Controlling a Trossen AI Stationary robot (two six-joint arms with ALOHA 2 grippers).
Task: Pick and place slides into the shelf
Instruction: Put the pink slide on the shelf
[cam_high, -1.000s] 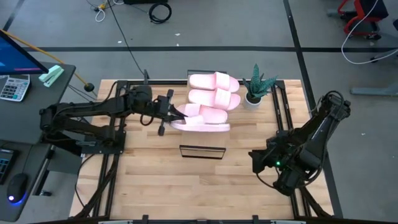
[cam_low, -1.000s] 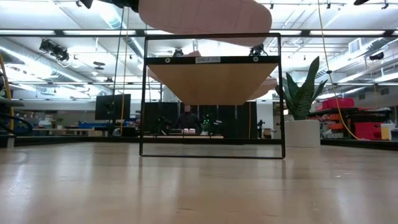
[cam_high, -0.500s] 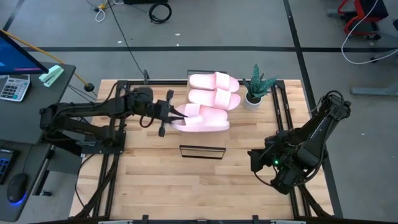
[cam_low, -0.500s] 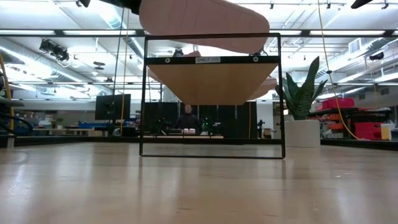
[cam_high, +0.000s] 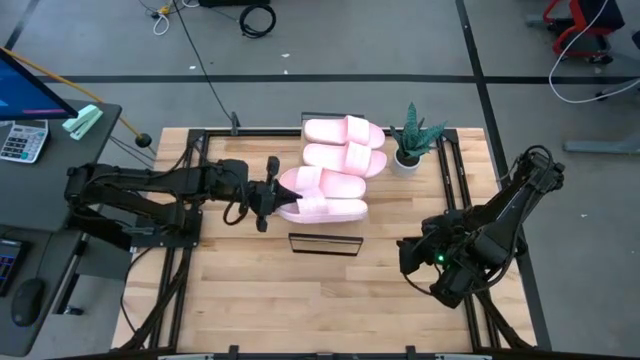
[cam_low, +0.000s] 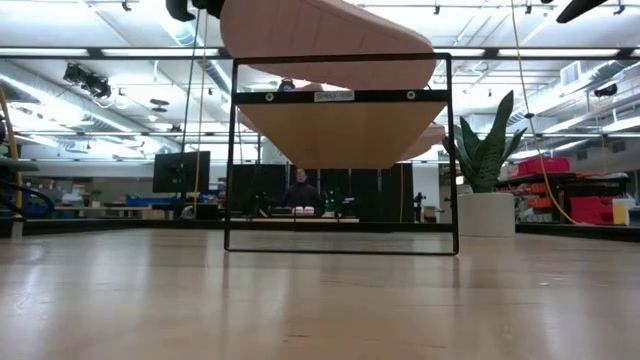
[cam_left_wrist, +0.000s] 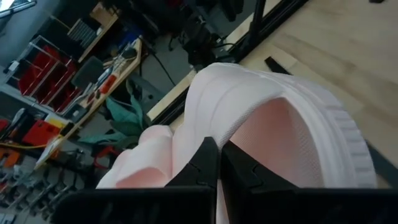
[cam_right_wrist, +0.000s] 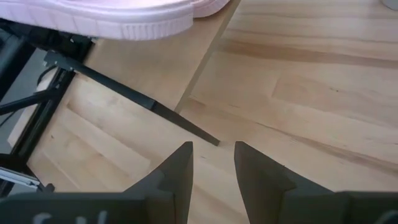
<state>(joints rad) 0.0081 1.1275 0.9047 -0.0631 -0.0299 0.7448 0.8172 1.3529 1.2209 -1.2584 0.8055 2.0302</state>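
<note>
Two pale pink slides lie side by side on the shelf, straps toward the table's right. A third slide lies beside them, and a fourth hangs in the air above the shelf's near part, its sole showing in the low view. My left gripper is shut on this slide's strap. My right gripper stands open over the table's near right part, holding nothing; its fingers show in the right wrist view. My left gripper pinches the edge of the slide's strap between its two fingers. The fingers come nearly level from the table's left and lie along the slide. The slide is lifted clear, rolled to a tilt, and sticks out beyond the fingers over the shelf.
A small potted plant in a white pot stands right of the shelf at the table's far side. The shelf's black frame stands up from the table's middle. Bare wooden tabletop lies toward the near edge.
My left gripper has swung a little toward the table's near edge and rolled about its own line, staying shut. The held slide has gone with it and tipped about its length, still clear of the shelf.
</note>
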